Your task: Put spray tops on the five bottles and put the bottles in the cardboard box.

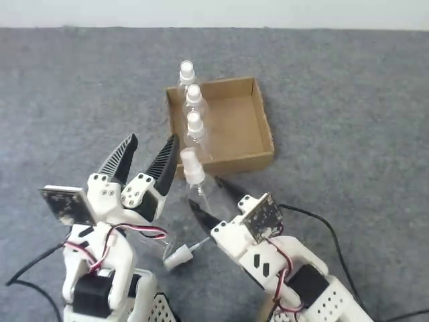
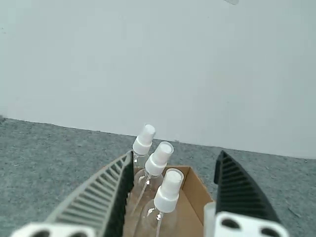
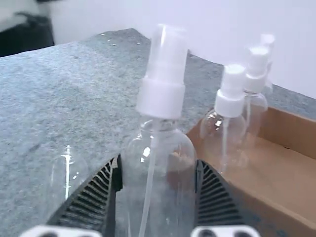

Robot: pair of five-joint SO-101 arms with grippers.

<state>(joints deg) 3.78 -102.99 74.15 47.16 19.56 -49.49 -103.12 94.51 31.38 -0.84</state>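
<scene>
The right arm reaches in low from the near right. Its black ribbed right pincer is closed on the belly of a clear plastic bottle, one finger against each side. This bottle is held upright in the air with a white spray top fitted, just in front of the near left corner of the shallow brown cardboard box.

The left arm is raised at the near left, with its wrist tipped forward toward the box. The left pincer is spread wide and grips nothing.

Three other capped bottles stand upright in a row along the box's left wall. I cannot tell whether the farthest one's base is inside.

A loose white spray top, its thin tube attached, lies on the grey carpeted tabletop between the two arm bases. An uncapped clear bottle sits near the held one, outside the box.
</scene>
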